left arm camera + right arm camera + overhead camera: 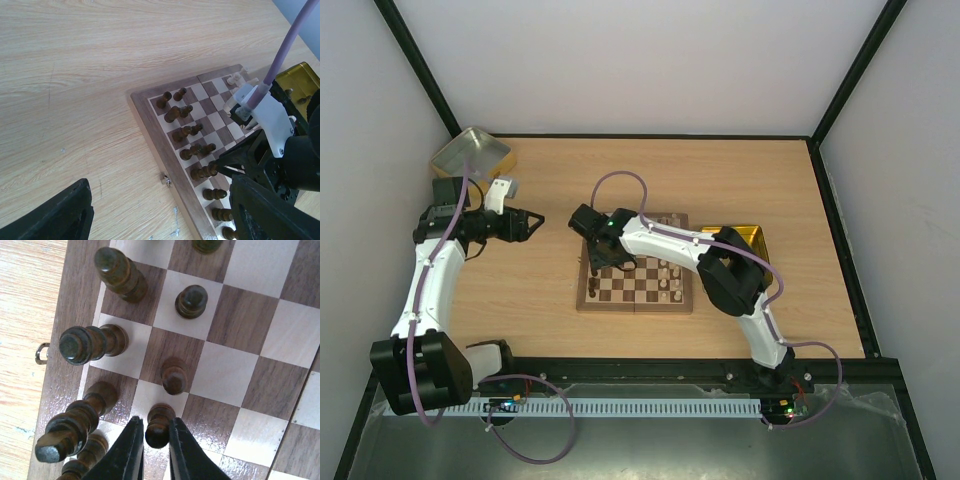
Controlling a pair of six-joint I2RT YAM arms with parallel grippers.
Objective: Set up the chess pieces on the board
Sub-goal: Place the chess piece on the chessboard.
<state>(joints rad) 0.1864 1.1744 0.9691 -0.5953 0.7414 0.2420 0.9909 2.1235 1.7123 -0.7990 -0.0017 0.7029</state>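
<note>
The table (740, 175) is light brown wood with a black edge. A shiny gold tray (756, 236) sits on its right side, partly hidden. A gray metal tin (470, 152) sits in the far left corner. White walls (620, 60) stand all around. A white strip (640, 408) with little slots runs along the near edge.

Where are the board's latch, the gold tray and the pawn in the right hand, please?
Latch (41, 353), right wrist view, metal loop.
Gold tray (296, 77), left wrist view, side wall.
Pawn (159, 426), right wrist view, body.
</note>
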